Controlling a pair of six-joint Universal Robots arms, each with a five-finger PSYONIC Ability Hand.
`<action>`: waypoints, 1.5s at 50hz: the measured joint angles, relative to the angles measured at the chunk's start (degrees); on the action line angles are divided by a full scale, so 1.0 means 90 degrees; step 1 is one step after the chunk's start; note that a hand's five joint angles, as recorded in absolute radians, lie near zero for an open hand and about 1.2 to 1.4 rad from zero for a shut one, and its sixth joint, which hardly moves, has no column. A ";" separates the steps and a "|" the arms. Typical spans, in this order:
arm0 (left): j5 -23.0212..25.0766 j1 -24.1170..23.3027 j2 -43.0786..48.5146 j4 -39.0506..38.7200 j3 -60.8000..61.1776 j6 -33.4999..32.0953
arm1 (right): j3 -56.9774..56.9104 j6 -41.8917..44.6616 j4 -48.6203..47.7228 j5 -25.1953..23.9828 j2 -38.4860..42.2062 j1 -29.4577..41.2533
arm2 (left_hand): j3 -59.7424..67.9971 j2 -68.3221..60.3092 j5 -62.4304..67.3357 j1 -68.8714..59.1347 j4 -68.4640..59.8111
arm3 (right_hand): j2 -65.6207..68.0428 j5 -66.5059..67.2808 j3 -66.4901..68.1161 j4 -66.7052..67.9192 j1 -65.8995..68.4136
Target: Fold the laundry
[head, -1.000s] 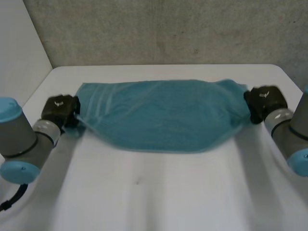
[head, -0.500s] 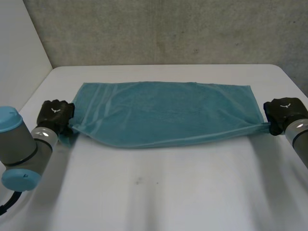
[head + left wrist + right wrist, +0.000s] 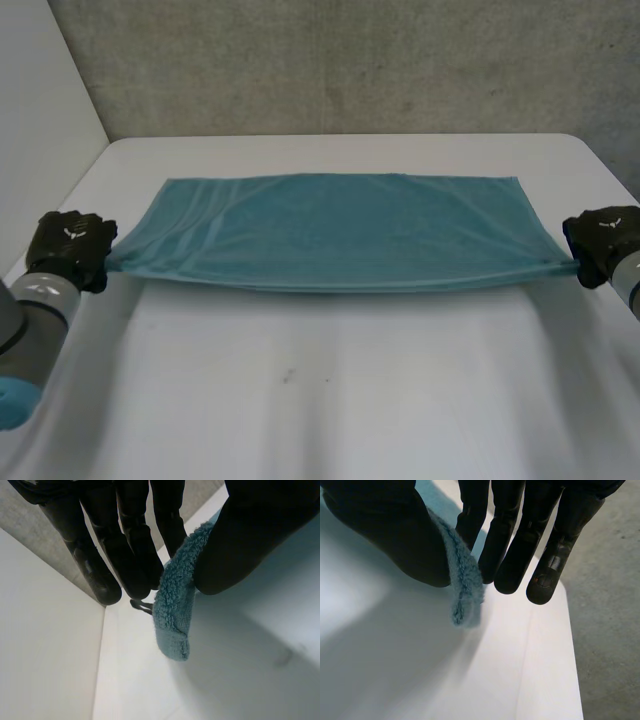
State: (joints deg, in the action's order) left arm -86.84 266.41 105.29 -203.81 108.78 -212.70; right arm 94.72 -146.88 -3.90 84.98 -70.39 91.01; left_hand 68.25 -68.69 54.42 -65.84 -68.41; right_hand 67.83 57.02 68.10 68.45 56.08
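My left robot hand (image 3: pixel 68 250) and right robot hand (image 3: pixel 603 243) each pinch one end of the towel (image 3: pixel 340 235) between thumb and fingers, pulling it taut across the table (image 3: pixel 320 400) for a clean fold.

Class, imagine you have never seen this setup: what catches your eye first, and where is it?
A teal towel is stretched wide across the middle of the white table. The left hand pinches its corner between thumb and fingers at one side, and the right hand pinches the opposite corner at the other side.
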 measured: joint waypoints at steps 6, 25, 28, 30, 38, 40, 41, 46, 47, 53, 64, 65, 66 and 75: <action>0.0052 0.0308 -0.0974 0.1234 0.0459 -0.0816 | 0.0242 0.1329 0.1304 -0.0032 -0.0450 -0.0304 | 0.0002 -0.0004 0.0000 0.0000 -0.0004 | 0.0000 0.0000 0.0000 0.0000 0.0000; 0.1518 0.0378 -0.0747 0.1992 -0.0163 -0.1427 | -0.0041 0.2238 0.1573 -0.0450 -0.0538 -0.0874 | 0.0015 -0.0014 0.0001 0.0000 -0.0007 | 0.0000 0.0001 0.0000 0.0000 0.0000; 0.1473 0.0165 -0.0185 0.1607 -0.0621 -0.1257 | -0.0416 0.1943 0.1229 -0.0338 -0.0061 -0.0609 | 0.0015 -0.0015 0.0001 0.0000 -0.0007 | 0.0000 0.0002 -0.0001 0.0001 0.0000; 0.1342 -0.0068 0.0576 0.1235 -0.1344 -0.0980 | -0.1003 0.1696 0.0860 -0.0035 0.0585 -0.0251 | 0.0016 -0.0015 0.0001 0.0000 -0.0007 | 0.0000 0.0010 0.0000 0.0000 0.0000; 0.0747 -0.0487 0.2357 0.0821 -0.3338 -0.0418 | -0.2708 0.1548 0.0065 0.0922 0.2215 0.0308 | 0.0017 -0.0016 0.0001 0.0000 -0.0007 | 0.0000 0.0012 0.0000 0.0000 0.0000; 0.0579 -0.0561 0.2854 0.0754 -0.3926 -0.0351 | -0.3179 0.1568 -0.0214 0.1063 0.2624 0.0402 | 0.0017 -0.0016 0.0001 0.0000 -0.0007 | 0.0000 0.0011 0.0000 0.0000 0.0000; 0.0550 -0.0572 0.2954 0.0737 -0.4042 -0.0342 | -0.3277 0.1572 -0.0279 0.1083 0.2706 0.0418 | 0.0017 -0.0016 0.0001 0.0000 -0.0007 | 0.0000 0.0011 0.0000 0.0000 0.0000; 0.0436 -0.0641 0.3587 0.0523 -0.4733 -0.0337 | -0.3938 0.1605 -0.0858 0.1147 0.3236 0.0507 | 0.0017 -0.0017 0.0001 0.0000 -0.0007 | -0.0071 -0.0007 -0.0019 -0.0022 -0.0067; 0.0436 -0.0652 0.3631 0.0477 -0.4771 -0.0341 | -0.3984 0.1606 -0.0911 0.1150 0.3272 0.0516 | -0.0074 0.0078 -0.0058 0.0106 0.0085 | -0.0071 -0.0007 -0.0019 -0.0022 -0.0067; 0.0501 -0.0859 0.3781 -0.0003 -0.4723 -0.0381 | -0.4168 0.1566 -0.1208 0.1182 0.3470 0.0696 | -0.5636 0.5789 -0.5308 0.5895 0.5742 | -0.5676 -0.5422 -0.5660 -0.5623 -0.4772; 0.0452 -0.1149 0.2952 -0.0634 -0.3655 -0.0376 | -0.2991 0.0226 -0.1210 0.1064 0.2316 0.0728 | -0.6198 0.6316 -0.5747 0.6053 0.6276 | -0.6119 -0.5909 -0.6192 -0.6110 -0.4894; 0.0445 -0.1148 0.2820 -0.0641 -0.3521 -0.0369 | -0.2798 0.0022 -0.1195 0.0995 0.2095 0.0715 | -0.6201 0.6316 -0.5747 0.6053 0.6276 | -0.6119 -0.5909 -0.6192 -0.6110 -0.4894; 0.0445 -0.1148 0.2820 -0.0641 -0.3521 -0.0369 | -0.2798 0.0022 -0.1195 0.0995 0.2095 0.0715 | -0.6201 0.6316 -0.5747 0.6053 0.6276 | -0.6119 -0.5909 -0.6192 -0.6110 -0.4894; 0.0416 -0.1095 0.1288 -0.0592 -0.1820 -0.0257 | -0.1416 -0.0969 -0.0919 0.0046 0.0621 0.0307 | -0.6201 0.6319 -0.5747 0.6053 0.6276 | -0.6119 -0.5909 -0.6192 -0.6110 -0.4894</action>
State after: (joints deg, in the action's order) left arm -83.10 256.56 116.88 -209.13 92.40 -215.01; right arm 81.98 -155.60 -12.17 85.40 -64.80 93.78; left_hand 12.43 -11.82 2.70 -11.37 -11.93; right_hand 12.76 3.83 12.38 13.46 12.03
